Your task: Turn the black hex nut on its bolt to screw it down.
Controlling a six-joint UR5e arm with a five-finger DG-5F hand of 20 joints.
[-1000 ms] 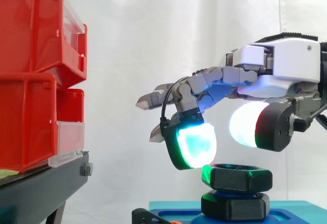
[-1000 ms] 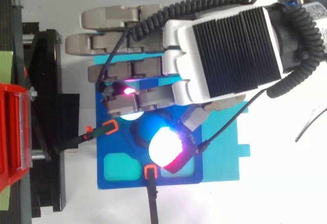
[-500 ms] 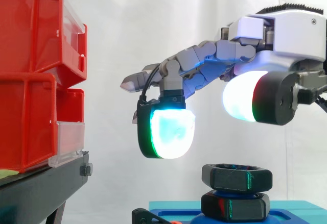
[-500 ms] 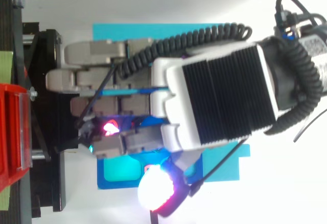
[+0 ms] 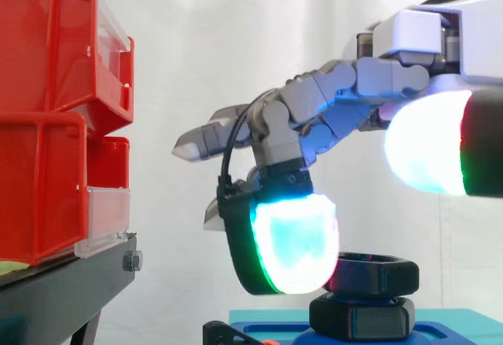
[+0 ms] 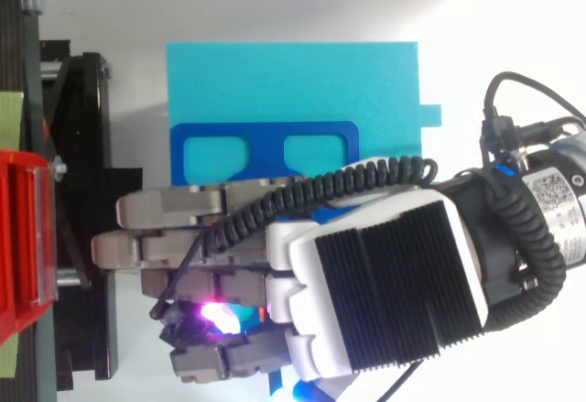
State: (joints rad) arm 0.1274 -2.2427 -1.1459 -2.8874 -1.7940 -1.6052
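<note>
Black hex nut (image 5: 379, 273) sits low centre-right in the side view, on top of a 2nd black hex piece (image 5: 361, 314). Robot hand (image 5: 338, 101) was lifted clear 0.5 s ago; now its cyan pad (image 5: 297, 243) is off to the side of the nut, nearer the side camera, thumb pad (image 5: 424, 144) high, fingers relaxed, gripping nothing. Looks like a reset for another turn.
</note>
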